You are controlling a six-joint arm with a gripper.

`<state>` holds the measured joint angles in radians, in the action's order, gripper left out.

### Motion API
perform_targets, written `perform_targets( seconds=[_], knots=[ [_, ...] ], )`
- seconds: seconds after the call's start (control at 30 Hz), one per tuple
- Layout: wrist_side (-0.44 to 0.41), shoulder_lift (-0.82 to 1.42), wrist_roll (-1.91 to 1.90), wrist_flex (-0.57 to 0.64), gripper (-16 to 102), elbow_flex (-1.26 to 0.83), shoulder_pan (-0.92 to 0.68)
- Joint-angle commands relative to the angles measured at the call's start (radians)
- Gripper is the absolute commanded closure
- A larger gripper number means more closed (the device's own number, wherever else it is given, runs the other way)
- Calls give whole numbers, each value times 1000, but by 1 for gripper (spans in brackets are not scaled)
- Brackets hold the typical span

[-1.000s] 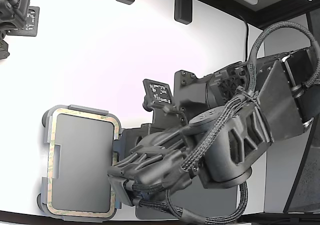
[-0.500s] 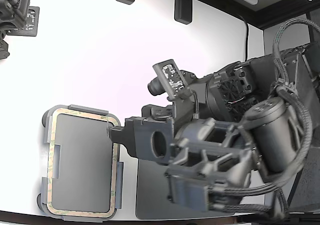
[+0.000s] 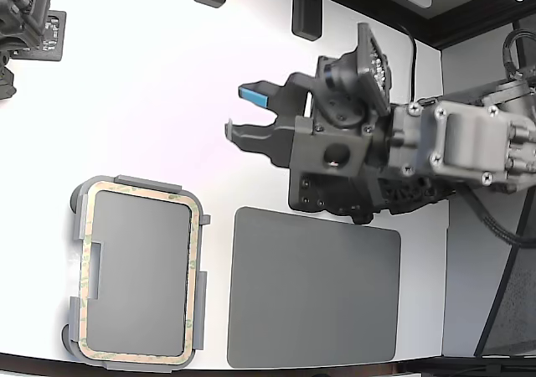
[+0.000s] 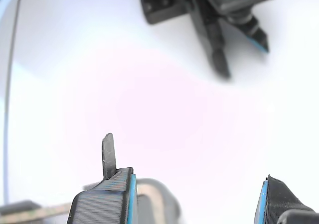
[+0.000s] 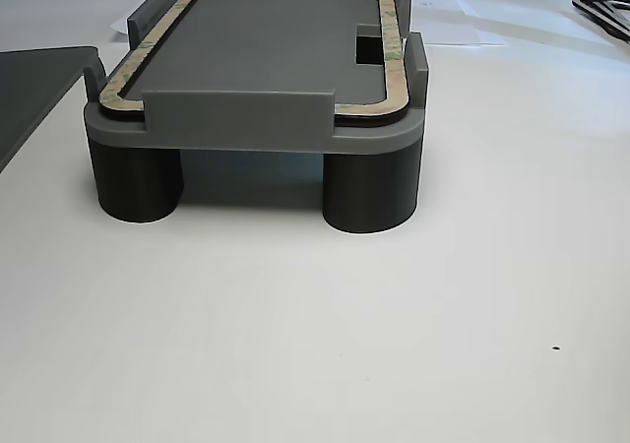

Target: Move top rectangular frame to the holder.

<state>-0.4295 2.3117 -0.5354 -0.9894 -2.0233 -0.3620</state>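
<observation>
Lifting clear of the holder (image 3: 79, 226), the gripper (image 3: 243, 113) is now hanging above the bare white table (image 3: 151, 100), whereas a moment earlier it was reaching down at the holder's near edge. Its jaws are standing wide apart and gripping nothing. The top rectangular frame (image 3: 194, 226) is lying seated inside the holder's raised tabs, beside the dark grey mat (image 3: 314, 289). Judging by this, the placement is looking finished and the arm is retreating.

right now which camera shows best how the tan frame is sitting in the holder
The other view: from low at the side, the frame lies flat inside the holder's raised tabs. The exterior view shows the frame's full outline from above, not its seating height. The wrist view catches only a blurred corner.
</observation>
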Motion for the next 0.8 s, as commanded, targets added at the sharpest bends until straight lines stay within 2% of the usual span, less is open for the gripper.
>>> perform_targets(
  seconds=[0.0,0.13,0.23,0.47,0.6,0.77],
  knots=[
    [63,173,216,12,-14,-67,112],
    [213,258,394,-12,-14,-121,273],
    [287,344,456,-31,-14,-209,347],
    [324,560,459,41,-14,-488,347],
    [342,643,460,20,-14,-575,347],
    [345,643,460,20,-14,-577,345]
  ],
)
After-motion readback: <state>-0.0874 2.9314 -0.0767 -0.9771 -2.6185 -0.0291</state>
